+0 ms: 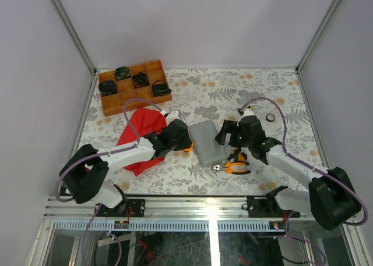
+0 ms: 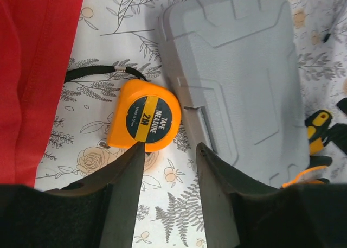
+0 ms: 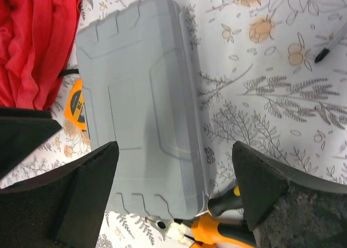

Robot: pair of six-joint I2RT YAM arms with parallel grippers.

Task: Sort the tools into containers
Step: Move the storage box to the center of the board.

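Evidently nothing is sorted yet: we find the flat grey plastic tool case (image 1: 207, 142) lying shut, with the tools outside it. Our left gripper (image 2: 171, 146) hovers with jaws parted and empty, just short of the round orange tape measure (image 2: 143, 123), which lies beside the case's left edge, between it and a red cloth (image 2: 38, 69). Our right gripper (image 3: 175, 145), spread wide, holds nothing above the case. Orange-and-black pliers (image 3: 209, 230) lie at its near right corner. We judge the case must be opened first.
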